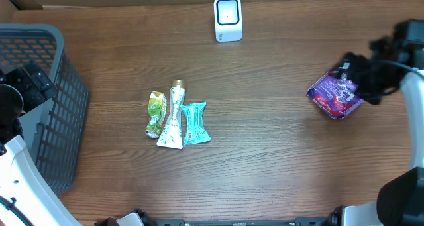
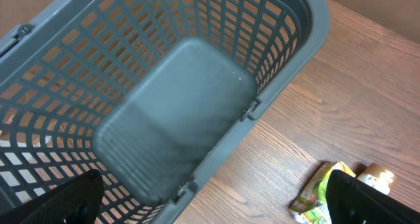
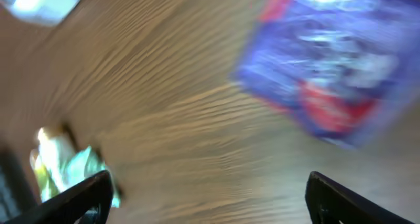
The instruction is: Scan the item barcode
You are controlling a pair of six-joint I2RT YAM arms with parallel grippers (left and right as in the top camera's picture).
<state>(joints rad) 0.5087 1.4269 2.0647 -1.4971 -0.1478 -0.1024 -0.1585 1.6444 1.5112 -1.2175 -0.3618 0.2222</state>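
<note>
Bench, seen from above: wood-grain bench, both arms in view.

Item: purple packet with a red patch on its face, lying at the right side of the bench, well apart from everything else on it. Barcode not visible in any view.

Right fingers: spread wide, nothing between them. In the wrist view, which is blurred, the purple packet sits beyond the fingertips and not in the gap. From above, the dark head of the right arm overlaps the far right corner of the packet. It does not touch.

Scanner: small white unit, standing at the far edge near the middle, well to the left of the packet.

Middle of the bench: three pouches side by side, touching or nearly so. Green pouch on the left, white pouch with a gold cap between, teal pouch on the right.

Grey mesh basket: left edge of the bench, nothing seen inside it.

Left fingers: spread wide, empty, above the basket, with the green pouch showing beside the right fingertip.
</note>
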